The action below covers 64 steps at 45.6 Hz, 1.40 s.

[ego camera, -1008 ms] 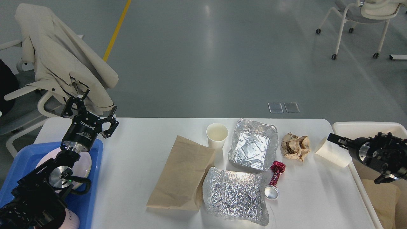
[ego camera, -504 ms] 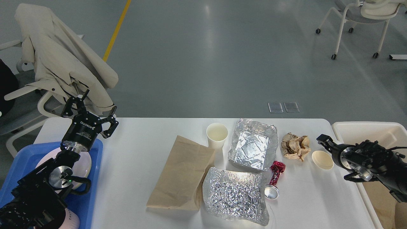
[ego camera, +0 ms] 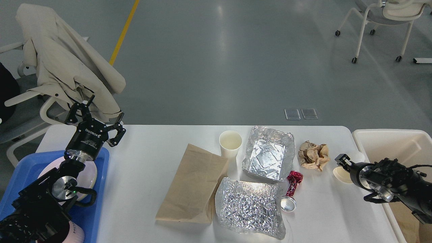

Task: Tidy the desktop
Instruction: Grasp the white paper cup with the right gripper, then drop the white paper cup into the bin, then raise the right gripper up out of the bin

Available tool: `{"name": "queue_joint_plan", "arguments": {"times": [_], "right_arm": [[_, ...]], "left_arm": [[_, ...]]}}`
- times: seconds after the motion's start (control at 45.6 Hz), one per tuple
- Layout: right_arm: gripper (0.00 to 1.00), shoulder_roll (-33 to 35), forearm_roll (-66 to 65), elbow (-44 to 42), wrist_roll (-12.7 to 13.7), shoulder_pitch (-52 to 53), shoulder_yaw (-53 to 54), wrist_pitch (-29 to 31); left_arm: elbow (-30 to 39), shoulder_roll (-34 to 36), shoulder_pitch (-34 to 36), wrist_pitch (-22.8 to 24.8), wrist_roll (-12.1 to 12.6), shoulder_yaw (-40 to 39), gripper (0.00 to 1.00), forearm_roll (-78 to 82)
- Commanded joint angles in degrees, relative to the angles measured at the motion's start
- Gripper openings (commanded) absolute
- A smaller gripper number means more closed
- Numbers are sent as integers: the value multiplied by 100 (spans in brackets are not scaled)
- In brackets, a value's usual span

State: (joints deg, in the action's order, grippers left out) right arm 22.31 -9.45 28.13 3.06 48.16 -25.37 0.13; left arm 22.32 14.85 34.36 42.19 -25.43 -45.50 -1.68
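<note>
The white desktop (ego camera: pixel 152 145) holds an upright paper cup (ego camera: pixel 230 143), an open foil tray (ego camera: pixel 270 157), a crumpled foil sheet (ego camera: pixel 249 207), a flat brown paper bag (ego camera: pixel 194 184), a crumpled brown paper ball (ego camera: pixel 314 154) and a crushed red can (ego camera: pixel 294 180) with a silver end (ego camera: pixel 288 204). My right gripper (ego camera: pixel 345 165) is at the desktop's right edge, closed around a second white paper cup (ego camera: pixel 339 173) that is mostly hidden behind it. My left gripper (ego camera: pixel 96 119) is open and empty above the desktop's far left corner.
A cream bin (ego camera: pixel 388 140) stands just right of the desktop, with brown paper inside. A blue tray (ego camera: pixel 23 172) with a white plate (ego camera: pixel 91 175) sits at the left under my left arm. A chair with a beige coat (ego camera: pixel 67 60) stands behind the left corner.
My right gripper has moved left from over the bin's edge and lowered toward the desktop, closing on the paper cup. The left arm has not moved.
</note>
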Motion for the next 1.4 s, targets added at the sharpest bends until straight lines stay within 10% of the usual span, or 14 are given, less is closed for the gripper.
{"name": "queue_joint_plan", "arguments": {"times": [0.0,0.351,0.658,0.767,1.052,1.381], "right_arm": [[0,63,-13,35,-7,70,-12,119],[0,1749,-522,1315,-271,2264,-1530,1217],[0,3526,-2755,4358,-578,8944,-3422,5487],[0,3500,-2764,4394,-640,9826,-3396,5487],[0,4044,-3809,3447,-640,8247,-3413,5487],[0,2508,-2882,398,-781,901,-2817,323]], "left_arm": [[0,0,0,0,3,-3,100,1],[0,0,0,0,3,-3,100,-8],[0,0,0,0,3,-3,100,-8],[0,0,0,0,3,-3,100,1],[0,0,0,0,3,-3,100,1],[0,0,0,0,-5,-3,100,1]]}}
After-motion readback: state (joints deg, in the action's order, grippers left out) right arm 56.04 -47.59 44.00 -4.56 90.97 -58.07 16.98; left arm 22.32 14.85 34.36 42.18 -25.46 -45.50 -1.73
